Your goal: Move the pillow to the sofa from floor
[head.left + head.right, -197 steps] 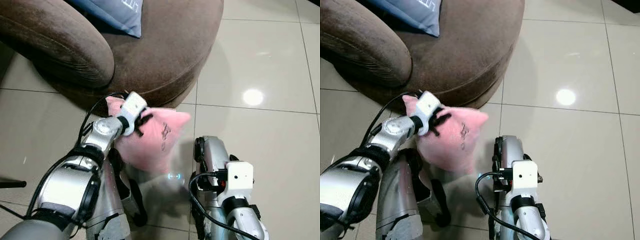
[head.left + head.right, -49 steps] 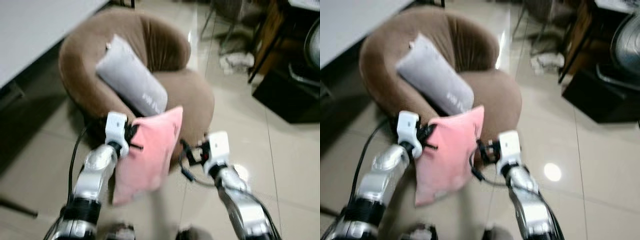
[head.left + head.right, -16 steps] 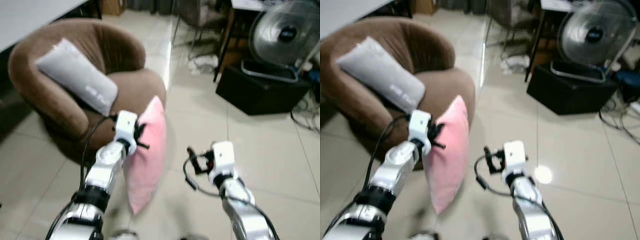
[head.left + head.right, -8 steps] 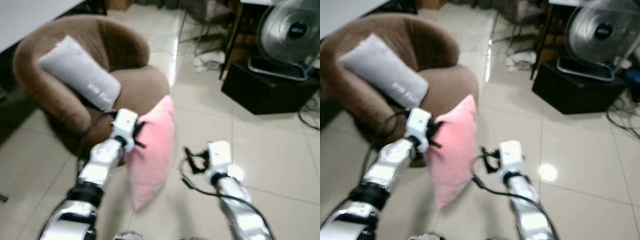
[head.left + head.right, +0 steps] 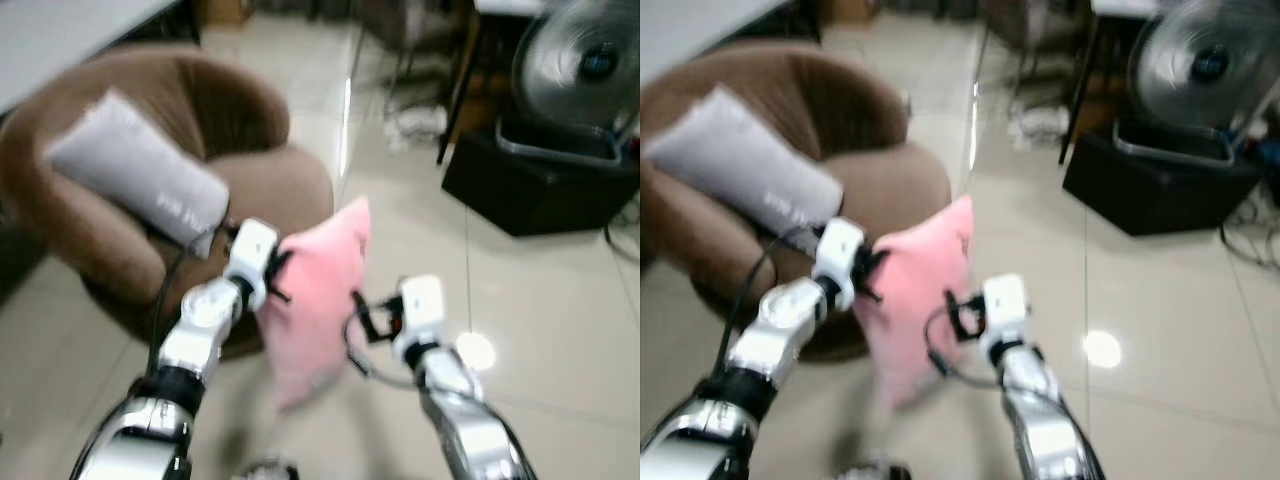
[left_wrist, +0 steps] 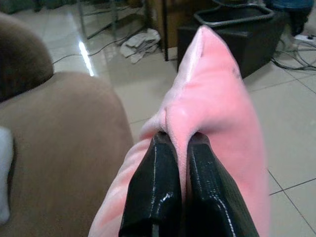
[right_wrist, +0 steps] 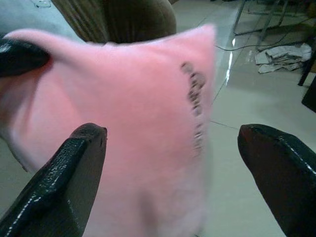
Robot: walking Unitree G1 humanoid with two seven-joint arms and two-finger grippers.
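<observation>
A pink pillow [image 5: 318,290] hangs in the air just in front of the round brown sofa [image 5: 285,185]. My left gripper [image 5: 276,276] is shut on a fold at the pillow's edge; in the left wrist view the two black fingers [image 6: 157,173] pinch the pink fabric [image 6: 217,94] between them. My right gripper [image 5: 362,318] is open beside the pillow's other face. In the right wrist view its fingers [image 7: 74,173] stand wide apart with the pillow [image 7: 128,113] close in front. A grey pillow [image 5: 135,178] lies on the sofa.
A standing fan [image 5: 585,62] and a black box [image 5: 545,178] are at the back right on the tiled floor [image 5: 560,330]. A pale tabletop [image 5: 60,30] is at the far left. Cloth and cables lie behind the sofa [image 5: 425,118].
The view has shifted a little. The pillow hangs much higher and nearer the sofa seat, and my right gripper has come in closer to the pillow's side.
</observation>
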